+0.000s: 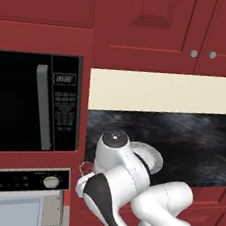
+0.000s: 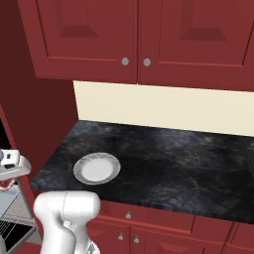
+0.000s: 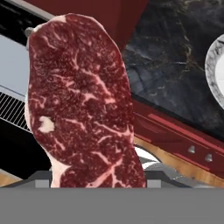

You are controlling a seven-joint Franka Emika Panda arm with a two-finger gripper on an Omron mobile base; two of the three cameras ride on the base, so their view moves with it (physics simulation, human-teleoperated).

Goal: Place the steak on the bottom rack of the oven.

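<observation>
1. Hand view brings the steak [image 3: 83, 105] very close: a tall slab of dark red raw meat with whitish marbling. It hangs in front of my camera and shows the fingertips on either side, so I can tell that my gripper is closed on it.
2. Behind the steak, on the left of this view, lie the oven [image 3: 13, 65] front and some thin rack wires. On the right are the black marble counter [image 3: 175, 65] and the rim of the white plate [image 3: 216, 70], cut off at the edge.
3. Left base view gives the black microwave [image 1: 33, 102], the oven's knob [image 1: 51, 181] and its pale window [image 1: 6, 212], while my arm covers part of the plate [image 1: 152, 158].
4. Right base view has the whole plate [image 2: 96, 168], empty on the counter [image 2: 163, 163].
</observation>
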